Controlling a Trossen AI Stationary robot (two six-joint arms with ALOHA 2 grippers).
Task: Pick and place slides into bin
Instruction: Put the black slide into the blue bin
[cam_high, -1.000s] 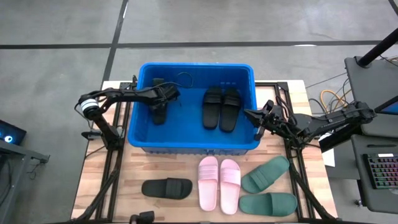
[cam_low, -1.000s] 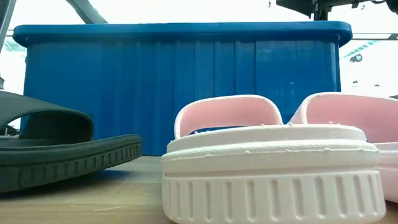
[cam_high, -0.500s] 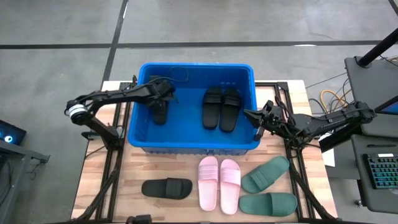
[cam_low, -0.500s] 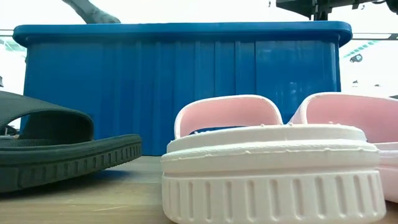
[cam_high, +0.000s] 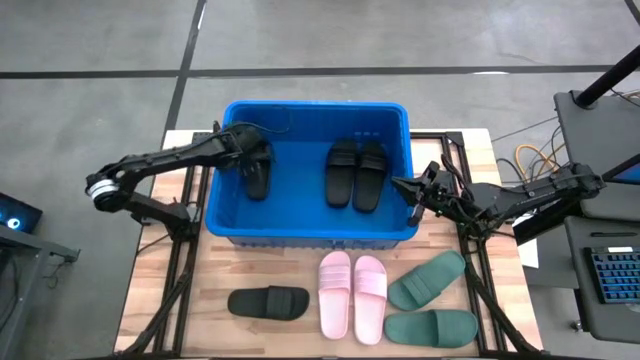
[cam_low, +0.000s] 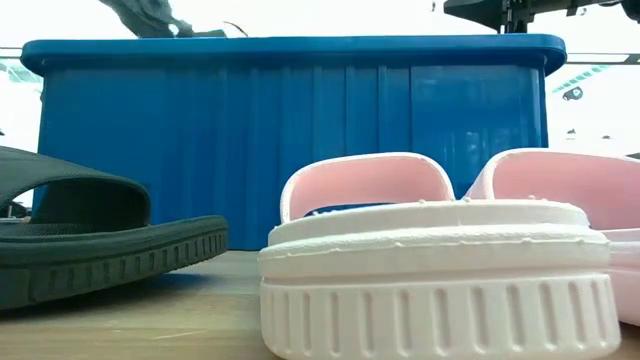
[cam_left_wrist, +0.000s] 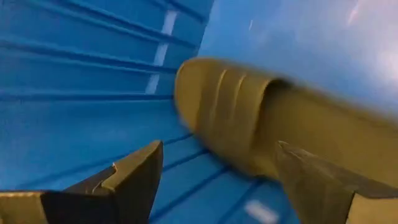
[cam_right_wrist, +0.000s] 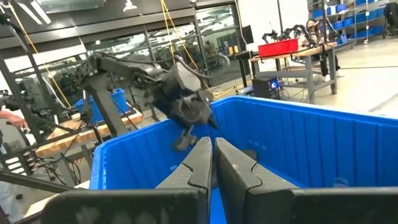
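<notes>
Blue bin (cam_high: 230, 232) holds three black slides (cam_high: 356, 172); one black, two pink (cam_high: 351, 293) and two green lie on the worktop (cam_high: 180, 298). Left pincer (cam_high: 257, 154), released, hangs over the slide just inside the bin's left wall. Right pincer (cam_high: 409, 190), clenched and empty, waits with its tips over the right rim. Withdrawing low could snag that slide's strap or clip the rim.

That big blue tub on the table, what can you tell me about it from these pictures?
The bin is a large rectangular tub of bright blue plastic, with ribbed walls and a thick rim. It stands upright and open-topped on the wooden table. Inside lie three black slides: a pair side by side and a single one near the left wall. The left gripper hangs open inside it above that single slide.
</notes>
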